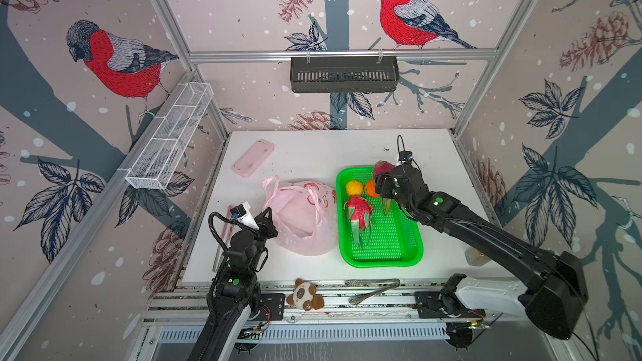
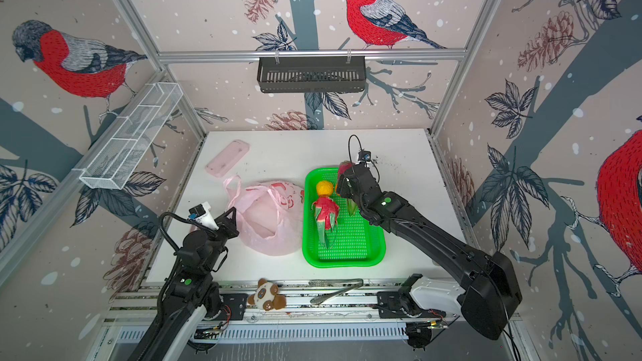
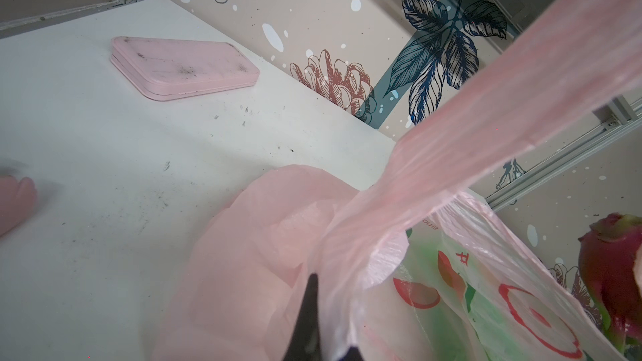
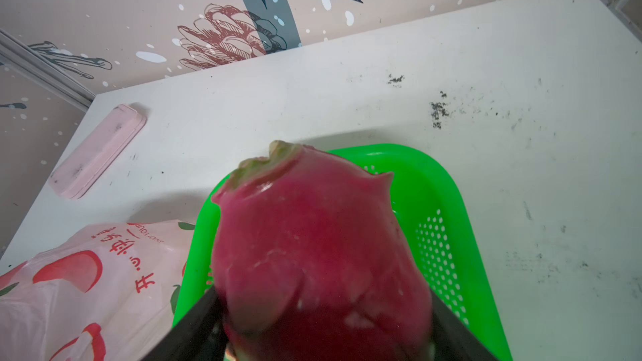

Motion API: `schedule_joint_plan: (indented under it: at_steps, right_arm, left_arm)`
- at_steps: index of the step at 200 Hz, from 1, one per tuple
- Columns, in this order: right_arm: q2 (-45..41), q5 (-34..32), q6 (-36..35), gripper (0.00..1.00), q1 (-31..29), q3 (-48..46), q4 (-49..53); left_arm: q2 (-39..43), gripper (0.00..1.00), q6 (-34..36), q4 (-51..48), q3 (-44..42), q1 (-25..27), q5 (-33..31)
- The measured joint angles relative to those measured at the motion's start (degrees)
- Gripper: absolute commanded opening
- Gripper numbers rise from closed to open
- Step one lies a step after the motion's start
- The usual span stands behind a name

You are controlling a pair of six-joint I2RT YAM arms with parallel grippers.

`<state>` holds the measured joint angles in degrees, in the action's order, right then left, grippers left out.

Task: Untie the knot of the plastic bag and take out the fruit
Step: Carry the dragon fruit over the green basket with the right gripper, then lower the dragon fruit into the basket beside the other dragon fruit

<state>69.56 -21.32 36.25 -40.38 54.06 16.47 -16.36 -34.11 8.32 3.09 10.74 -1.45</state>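
Note:
The pale-pink plastic bag [image 1: 302,223] [image 2: 267,227] lies slumped left of the green tray [image 1: 382,260] [image 2: 347,262]. The knot is not in view; a handle loop [image 1: 271,185] lies loose. My left gripper [image 1: 268,215] [image 3: 326,310] is shut on a fold of the bag's edge [image 3: 347,237], with a handle stretched past the camera. My right gripper [image 1: 384,184] [image 4: 323,307] is shut on a magenta dragon fruit [image 4: 312,244] [image 1: 382,168] above the tray's far end. In the tray lie another dragon fruit [image 1: 357,215] [image 2: 326,211], a yellow ball [image 1: 353,188] and an orange ball [image 1: 371,189].
A flat pink case [image 1: 253,158] [image 3: 184,67] lies at the back left. A plush toy [image 1: 305,295] and metal tongs [image 1: 373,289] rest on the front rail. A black basket [image 1: 344,74] hangs on the back wall, a white mesh shelf [image 1: 170,137] on the left wall.

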Motion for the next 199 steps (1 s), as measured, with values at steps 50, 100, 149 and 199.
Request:
schedule_joint_plan:
  at_steps: [50, 100, 149, 199]
  right_arm:
    - [-0.3, 0.5, 2.8, 0.37, 0.5, -2.6, 1.0]
    - [-0.1, 1.8, 5.4, 0.37, 0.7, -5.5, 1.2]
    - [0.0, 2.6, 7.2, 0.37, 0.7, -7.4, 1.5]
    - [0.0, 3.9, 8.6, 0.37, 0.7, -9.1, 1.9]
  left_arm:
    - [0.0, 0.00, 0.0, 0.0, 0.0, 0.0, 0.0]
    - [0.1, 0.00, 0.0, 0.0, 0.0, 0.0, 0.0]
    - [0.3, 0.00, 0.0, 0.0, 0.0, 0.0, 0.0]
    - [0.3, 0.00, 0.0, 0.0, 0.0, 0.0, 0.1]
